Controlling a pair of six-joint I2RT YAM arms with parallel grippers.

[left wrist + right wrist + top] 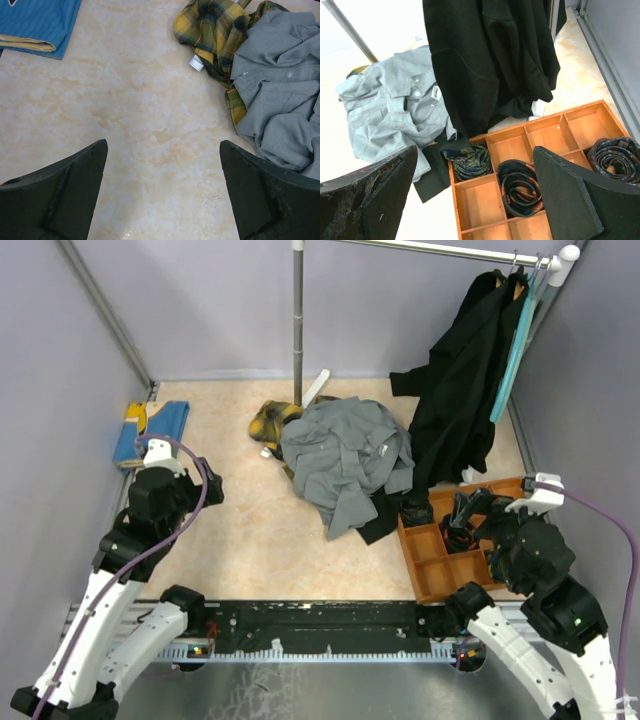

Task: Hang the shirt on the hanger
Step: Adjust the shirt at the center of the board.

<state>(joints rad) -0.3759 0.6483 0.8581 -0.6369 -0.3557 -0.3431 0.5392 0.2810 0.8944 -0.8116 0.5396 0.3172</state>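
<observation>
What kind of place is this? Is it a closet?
Probably a robot practice booth dressed like a closet: lilac walls box in a tabletop, a black garment hangs from a metal clothes rail, and an orange wooden tray holds rolled neckties.

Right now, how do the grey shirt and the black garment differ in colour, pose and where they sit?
Colour: the grey shirt is light grey; the black garment is black. Pose: the grey shirt lies crumpled in a heap; the black garment hangs down. Support: the grey shirt rests on the table, partly over a yellow plaid shirt; the black garment hangs from the rail. Both are clothing.
</observation>
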